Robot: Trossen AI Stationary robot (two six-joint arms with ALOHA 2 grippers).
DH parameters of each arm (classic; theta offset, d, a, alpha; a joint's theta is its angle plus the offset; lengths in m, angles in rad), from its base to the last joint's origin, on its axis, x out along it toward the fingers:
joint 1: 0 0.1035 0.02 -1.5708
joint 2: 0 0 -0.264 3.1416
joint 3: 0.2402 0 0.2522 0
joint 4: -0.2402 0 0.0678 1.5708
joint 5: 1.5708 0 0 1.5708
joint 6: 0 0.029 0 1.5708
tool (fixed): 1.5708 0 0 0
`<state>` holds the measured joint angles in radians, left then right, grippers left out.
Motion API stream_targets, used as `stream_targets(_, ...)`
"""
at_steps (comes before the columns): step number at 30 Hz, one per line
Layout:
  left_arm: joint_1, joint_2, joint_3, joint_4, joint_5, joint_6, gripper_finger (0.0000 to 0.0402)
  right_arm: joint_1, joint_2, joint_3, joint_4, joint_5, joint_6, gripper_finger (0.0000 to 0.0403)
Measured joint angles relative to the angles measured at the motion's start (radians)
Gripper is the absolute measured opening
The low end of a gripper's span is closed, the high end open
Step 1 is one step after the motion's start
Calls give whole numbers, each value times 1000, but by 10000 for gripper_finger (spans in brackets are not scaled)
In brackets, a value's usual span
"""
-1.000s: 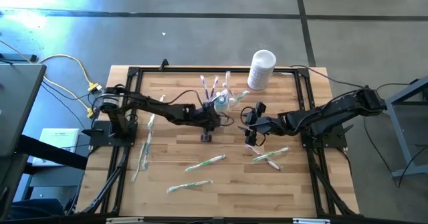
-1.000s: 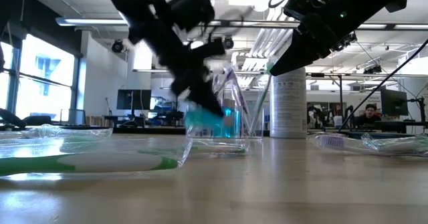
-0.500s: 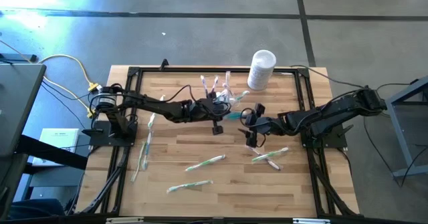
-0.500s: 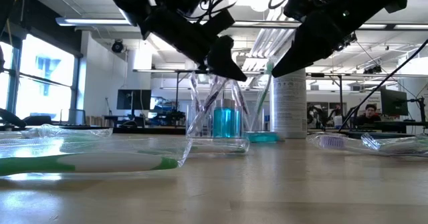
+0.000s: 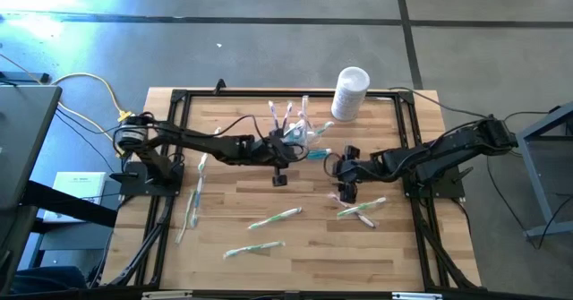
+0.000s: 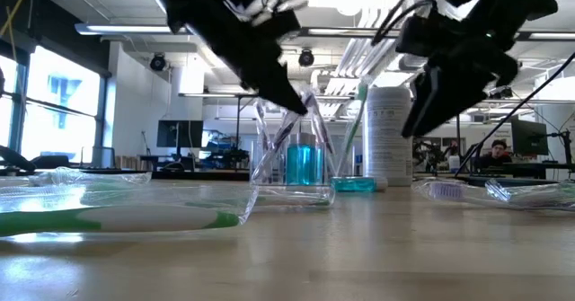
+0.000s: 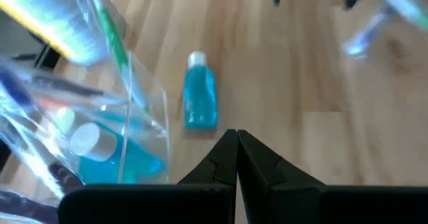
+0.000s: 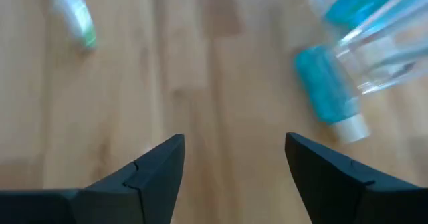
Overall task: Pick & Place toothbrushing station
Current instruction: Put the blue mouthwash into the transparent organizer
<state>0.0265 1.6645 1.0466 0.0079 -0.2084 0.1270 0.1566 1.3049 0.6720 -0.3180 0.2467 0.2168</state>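
wooden tabletop point(image 5: 295, 246) carries the toothbrushing station point(image 5: 295, 130), a clear holder standing upright toward the far middle, with several toothbrushes leaning out of it and a blue bottle inside one compartment. a second small blue bottle point(image 5: 319, 154) lies flat on the wood just beside the station, on the right arm's side.

left gripper point(image 5: 278, 164) hangs just in front of the station, its fingers point(image 7: 227, 158) pressed tight together with nothing between them; its wrist view shows the station's clear wall point(image 7: 144, 117) close alongside and the lying bottle point(image 7: 200, 98) ahead. in the low view that arm crosses above the station point(image 6: 296, 153).

right gripper point(image 5: 346, 182) hovers above bare wood a little toward the right of the lying bottle, fingers point(image 8: 157, 167) spread wide and empty, with the bottle point(image 8: 328, 93) and a corner of the station beyond them.

white cylindrical container point(image 5: 350, 92) stands at the far edge, apart from the station. wrapped toothbrushes point(image 5: 274, 218) lie scattered over the near half of the tabletop.
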Motion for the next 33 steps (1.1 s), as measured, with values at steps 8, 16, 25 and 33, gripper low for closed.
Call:
stream_targets(8,-74,-218,-12,-199,-89,-11,1,-2,34,-26,-61,112,22,252)
stream_targets(16,-108,-447,-149,-307,-129,-122,1,-115,72,-177,108,286,-26,252)
stream_targets(25,-106,-621,-367,-222,-165,-193,1,-298,74,-354,518,29,-143,252)
stream_targets(33,-106,-660,-423,-181,-161,-211,1,-445,132,-395,683,-130,-206,252)
